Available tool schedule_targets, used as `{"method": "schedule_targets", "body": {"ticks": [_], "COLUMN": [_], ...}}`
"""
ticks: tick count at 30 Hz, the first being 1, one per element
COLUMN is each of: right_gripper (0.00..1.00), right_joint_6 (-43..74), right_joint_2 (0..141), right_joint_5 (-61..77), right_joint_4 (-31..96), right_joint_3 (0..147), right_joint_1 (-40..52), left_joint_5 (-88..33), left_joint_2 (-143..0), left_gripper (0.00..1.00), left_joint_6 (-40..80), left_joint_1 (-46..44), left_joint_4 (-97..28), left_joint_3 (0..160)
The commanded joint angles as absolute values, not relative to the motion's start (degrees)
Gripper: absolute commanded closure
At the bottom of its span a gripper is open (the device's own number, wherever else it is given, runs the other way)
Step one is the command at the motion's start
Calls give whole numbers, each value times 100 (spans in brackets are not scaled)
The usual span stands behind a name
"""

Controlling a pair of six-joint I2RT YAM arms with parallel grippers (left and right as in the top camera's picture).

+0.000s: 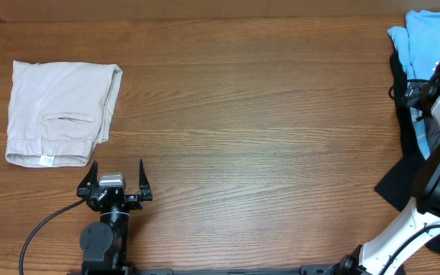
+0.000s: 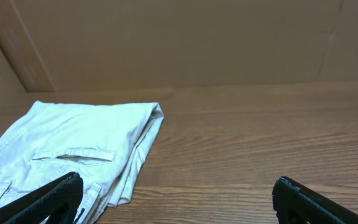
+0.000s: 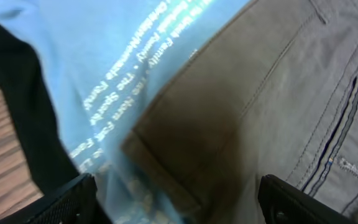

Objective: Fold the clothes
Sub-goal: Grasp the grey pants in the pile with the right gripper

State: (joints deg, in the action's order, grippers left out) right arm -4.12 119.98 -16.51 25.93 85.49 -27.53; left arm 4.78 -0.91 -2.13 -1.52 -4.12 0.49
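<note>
Soft even light; blurry right wrist close-up.

**Matt cloth on smooth wood**

The brown wooden table [image 1: 266, 153] shows fine straight grain under a smooth, faintly sheened finish. Ahead and to the left of the left gripper [image 1: 117, 166], the pale beige folded shorts [image 2: 73, 137] are matt woven cloth, softly creased. That gripper's fingers look like matt black plastic. Under the right gripper [image 3: 179, 202], the dark grey woven shorts with a slit welt pocket [image 3: 278, 93] show a fine matt weave with raised stitching. Beside them, the light-blue shirt with white print [image 3: 104, 62] is smoother cloth, and a black cloth [image 3: 17, 93] looks matt.
</note>
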Motion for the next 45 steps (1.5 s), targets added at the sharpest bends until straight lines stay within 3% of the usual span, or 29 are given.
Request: {"method": "schedule_targets", "body": {"ticks": [1, 6, 10, 17, 19, 22, 23, 32, 45], "right_gripper": [16, 31, 25, 29, 42, 78, 96, 96, 96], "right_joint_6": [-454, -451, -454, -454, -454, -454, -451, -427, 75], "right_joint_2": [11994, 11994, 12005, 12158, 12234, 12283, 12283, 11983, 10492], "right_joint_5": [-1520, -1020, -991, -891, -891, -893, -893, -888, -668], "right_joint_4": [2510, 2512, 2515, 2519, 2521, 2528, 2512, 2764, 3579], "right_joint_3": [8611, 8586, 8582, 8582, 8582, 8582, 8582, 9059, 9500], "right_joint_1": [-2936, -3081, -3087, -3087, -3089, -3094, -3094, -3094, -2799], "left_joint_5": [491, 491, 491, 491, 491, 491, 491, 491, 491], "left_joint_2": [-25, -25, -25, -25, -25, -25, -25, -25, -25], "left_gripper": [0, 0, 0, 0, 0, 0, 0, 0, 0], "left_joint_6": [-349, -349, -346, -349, -346, -346, -346, -346, -346], "left_joint_1": [-152, -152, -152, -152, -152, -152, -152, -152, -152], "left_joint_4": [-401, -401, -401, -401, -401, -401, -401, -401, -401], "left_joint_3": [27, 30, 27, 27, 27, 27, 27, 27, 27]}}
